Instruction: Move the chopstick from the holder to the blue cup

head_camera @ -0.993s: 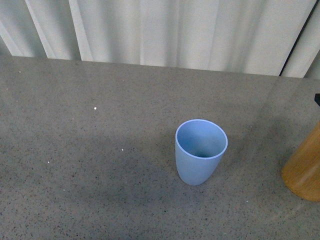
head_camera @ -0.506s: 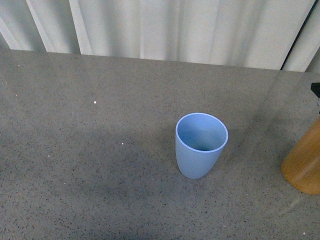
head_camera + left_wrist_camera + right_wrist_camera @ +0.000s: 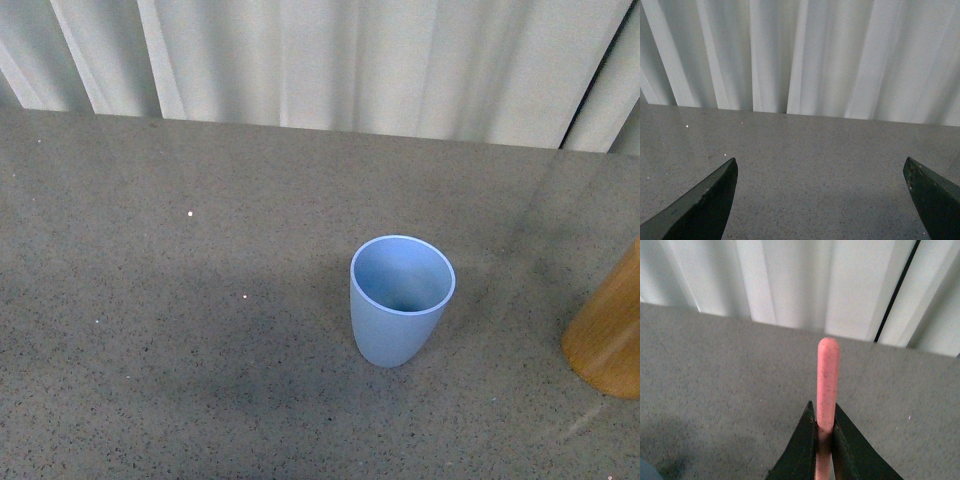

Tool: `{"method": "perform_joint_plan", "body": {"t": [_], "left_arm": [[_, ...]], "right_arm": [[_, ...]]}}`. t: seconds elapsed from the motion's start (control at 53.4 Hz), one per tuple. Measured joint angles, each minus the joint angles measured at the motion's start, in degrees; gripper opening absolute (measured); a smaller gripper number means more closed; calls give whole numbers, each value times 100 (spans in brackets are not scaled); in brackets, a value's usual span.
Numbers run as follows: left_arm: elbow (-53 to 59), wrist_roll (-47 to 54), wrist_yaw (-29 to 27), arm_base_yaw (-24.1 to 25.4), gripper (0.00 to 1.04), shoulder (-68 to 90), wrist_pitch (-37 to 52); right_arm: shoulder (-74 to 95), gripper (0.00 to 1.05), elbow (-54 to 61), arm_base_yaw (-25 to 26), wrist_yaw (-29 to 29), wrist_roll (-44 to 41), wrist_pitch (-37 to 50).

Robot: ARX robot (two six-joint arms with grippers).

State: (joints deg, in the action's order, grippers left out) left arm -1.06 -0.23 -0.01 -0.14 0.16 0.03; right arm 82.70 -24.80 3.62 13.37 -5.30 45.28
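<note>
The right gripper [image 3: 824, 424] is clamped on the chopstick [image 3: 828, 367], whose rounded pink end sticks out past the dark fingertips above the speckled grey table [image 3: 715, 380]. The left gripper [image 3: 820, 165] has its fingers spread wide apart over the same surface. In the front view the blue cup [image 3: 400, 310] stands upright near the table's middle. The holder [image 3: 608, 335] stands well apart to its right, cut by the picture's edge.

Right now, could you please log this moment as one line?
right gripper: jaws shut on chopstick | left gripper: jaws open, empty | blue cup: upright, empty | holder: right of cup
</note>
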Motion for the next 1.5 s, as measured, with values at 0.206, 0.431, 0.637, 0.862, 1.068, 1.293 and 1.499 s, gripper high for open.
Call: {"method": "perform_joint_plan", "body": {"t": [0.206, 0.431, 0.637, 0.862, 1.068, 1.293, 1.499], "left_arm": [[0, -2, 0, 0, 98, 0, 0], [0, 0, 0, 0, 98, 0, 0], [0, 0, 0, 0, 98, 0, 0], [-2, -2, 0, 0, 98, 0, 0], [0, 0, 0, 0, 98, 0, 0], [0, 0, 0, 0, 98, 0, 0], [0, 0, 0, 0, 98, 0, 0]], "right_arm": [[-1064, 3, -302, -520, -22, 157, -240], [-1309, 3, -678, -1729, -289, 385, -376], [-671, 3, -675, -2673, -691, 385, -33], [52, 3, -675, -3143, -986, 380, 299], [540, 3, -675, -3307, -992, 376, 610], [1141, 3, -678, -3403, -1062, 385, 940], [1521, 18, -636, -3381, -1202, 391, 1172]]}}
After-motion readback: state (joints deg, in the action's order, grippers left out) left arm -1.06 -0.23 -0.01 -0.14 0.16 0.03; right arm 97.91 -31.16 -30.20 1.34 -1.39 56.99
